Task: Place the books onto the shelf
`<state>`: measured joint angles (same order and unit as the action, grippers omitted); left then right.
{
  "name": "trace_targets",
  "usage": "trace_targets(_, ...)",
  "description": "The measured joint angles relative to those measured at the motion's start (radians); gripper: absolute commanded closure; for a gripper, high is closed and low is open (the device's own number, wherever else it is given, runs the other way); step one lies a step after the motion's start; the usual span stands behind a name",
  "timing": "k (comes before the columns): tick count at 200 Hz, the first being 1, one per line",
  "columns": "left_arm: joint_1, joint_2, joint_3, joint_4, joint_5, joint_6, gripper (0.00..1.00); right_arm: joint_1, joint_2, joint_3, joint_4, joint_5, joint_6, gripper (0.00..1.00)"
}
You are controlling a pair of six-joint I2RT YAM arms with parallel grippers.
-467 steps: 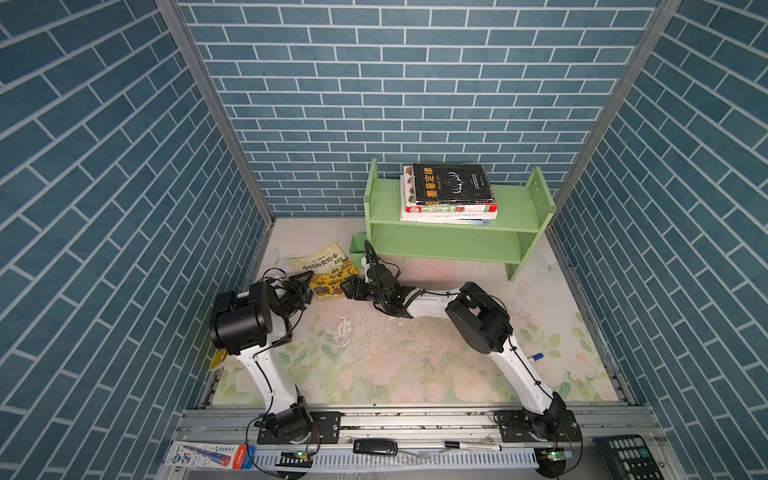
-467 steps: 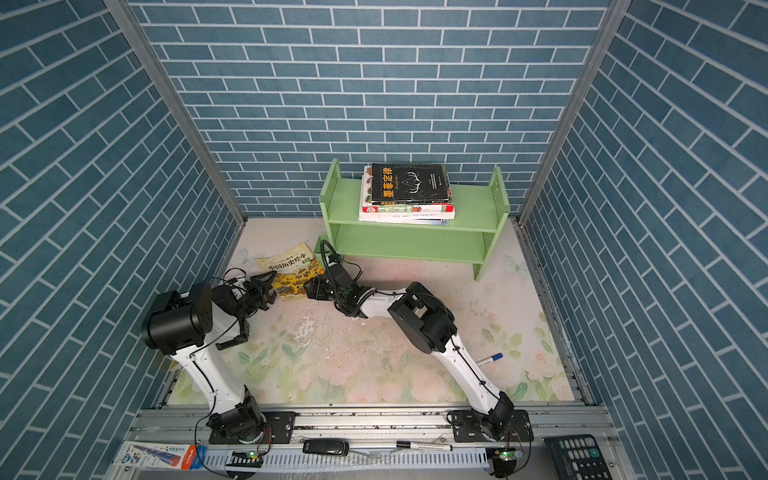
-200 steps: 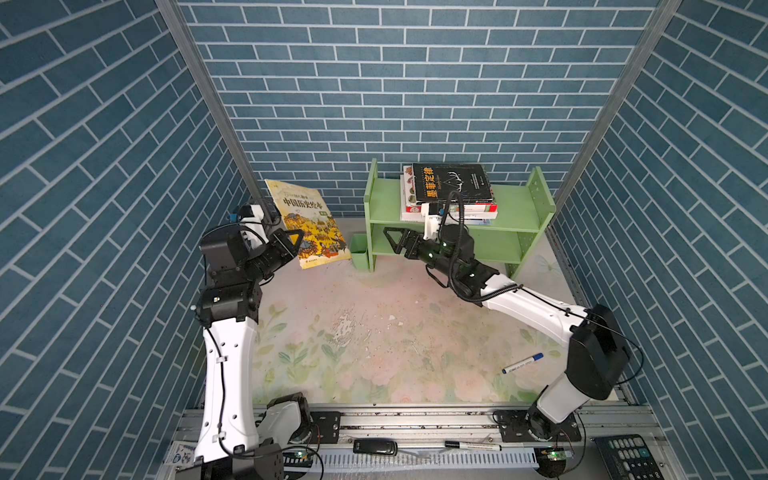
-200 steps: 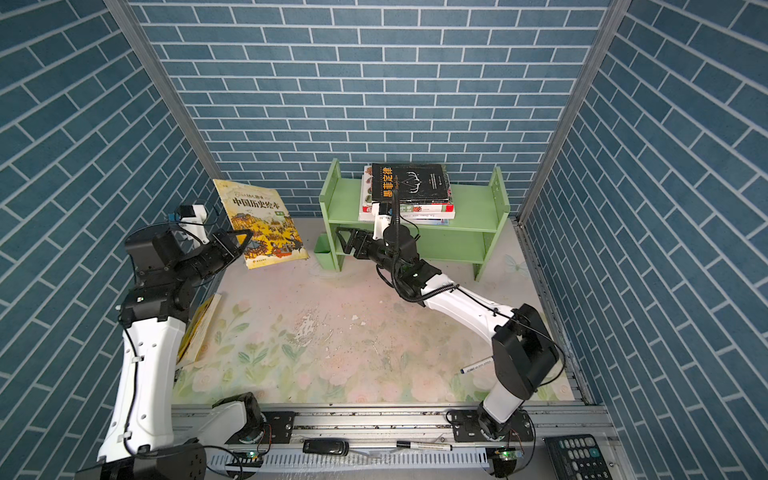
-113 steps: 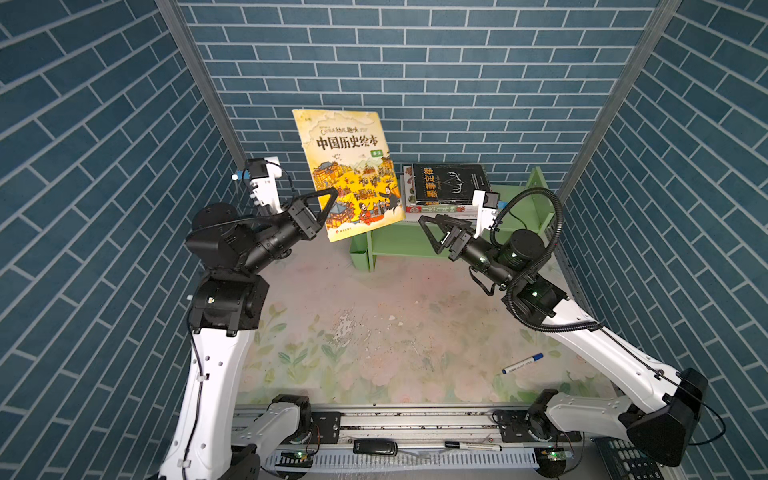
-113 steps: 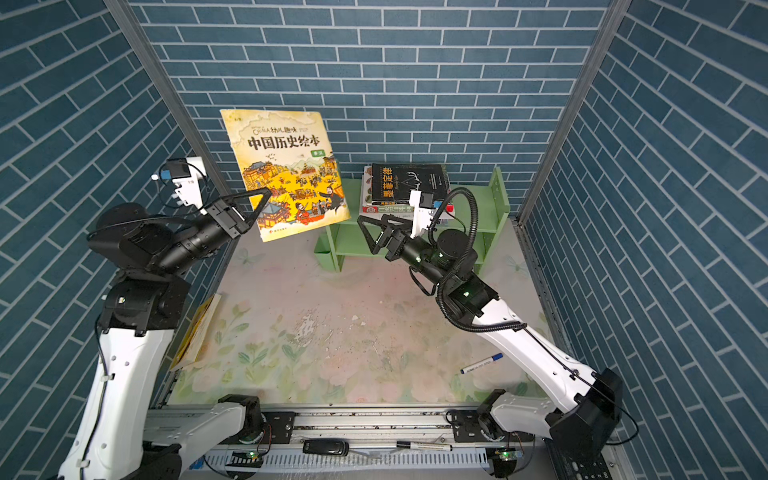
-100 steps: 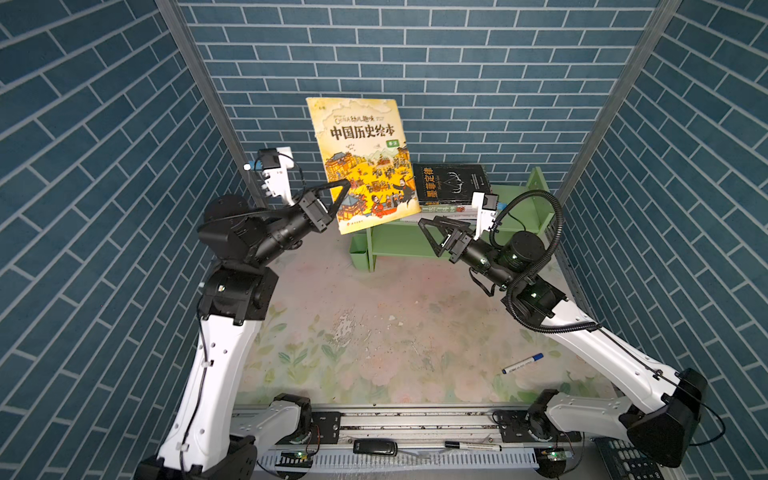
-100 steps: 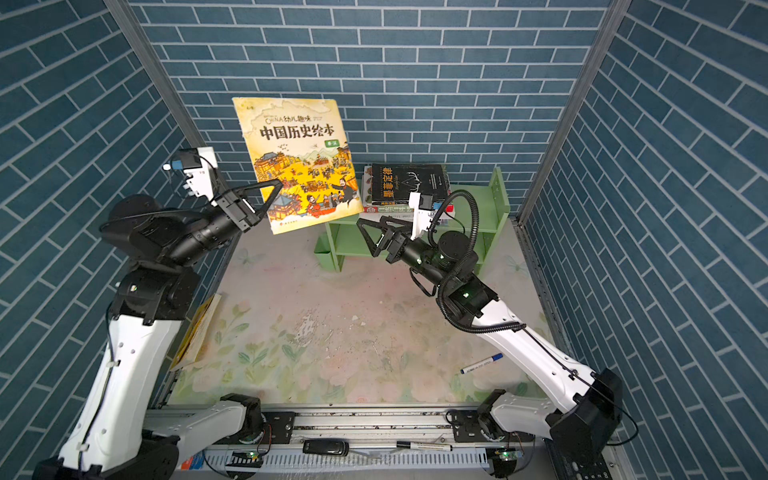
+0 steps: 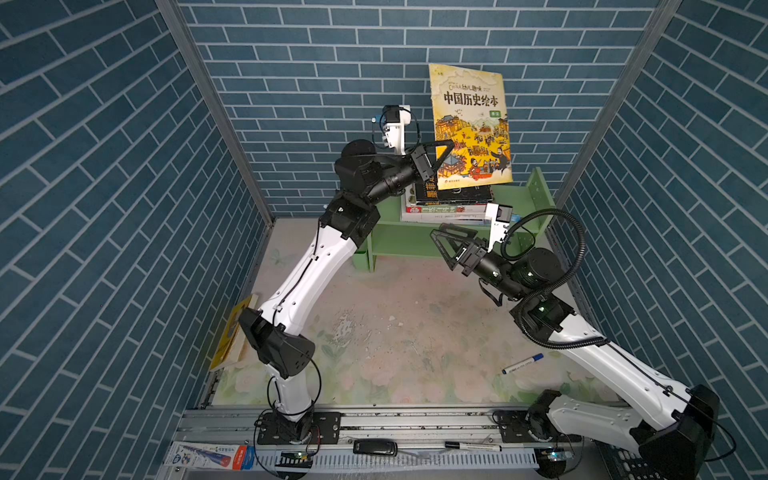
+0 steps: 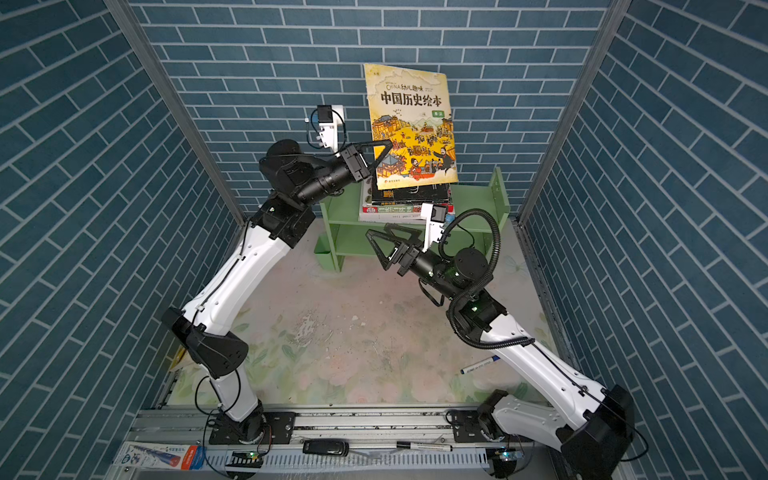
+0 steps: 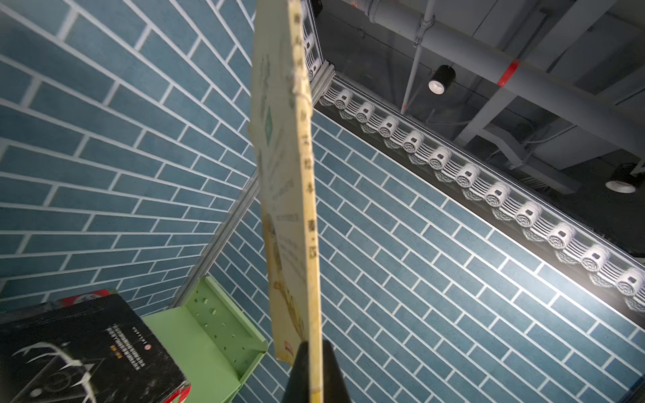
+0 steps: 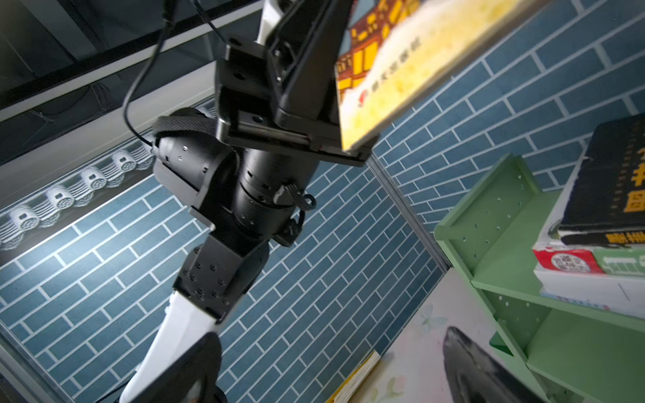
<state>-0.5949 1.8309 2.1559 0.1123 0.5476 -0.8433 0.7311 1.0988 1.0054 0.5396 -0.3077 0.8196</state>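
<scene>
"Where's the yellow book (image 9: 469, 124)?"

"In my left jaws, pinched low on its spine edge. It's upright, cover facing out, raised above the stack (image 9: 444, 210)."

"And the stack?"

"Lying flat on the top tier of the green shelf (image 9: 524, 198), with the black book (image 11: 80, 356) uppermost."

"Any others?"

"A second yellow book (image 9: 231, 337) stands on edge against the left wall, at the tabletop's (image 9: 415, 324) side."

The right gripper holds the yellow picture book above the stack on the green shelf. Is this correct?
Not quite. The left gripper holds the yellow picture book above the stack on the green shelf; both top views show it. The right gripper is open and empty.
</scene>
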Motion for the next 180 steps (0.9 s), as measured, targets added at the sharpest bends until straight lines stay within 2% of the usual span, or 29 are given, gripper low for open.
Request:
trace_targets(57,-0.029,-0.016,-0.061,0.090,-0.004,-0.037,1.00,-0.079,-0.008,-0.051,0.142,0.008,0.079,0.02)
trace_targets(107,-0.031,-0.044,-0.143,0.181,0.008,-0.094,1.00,-0.163,0.114,0.006,0.300,-0.015,0.199,0.05)
trace_targets(133,-0.032,-0.058,-0.170,0.208,0.012,-0.113,1.00,-0.186,0.162,0.026,0.383,-0.018,0.257,0.09)
trace_targets(180,-0.039,-0.106,-0.237,0.246,0.010,-0.130,1.00,-0.222,0.167,0.026,0.447,0.016,0.309,0.27)
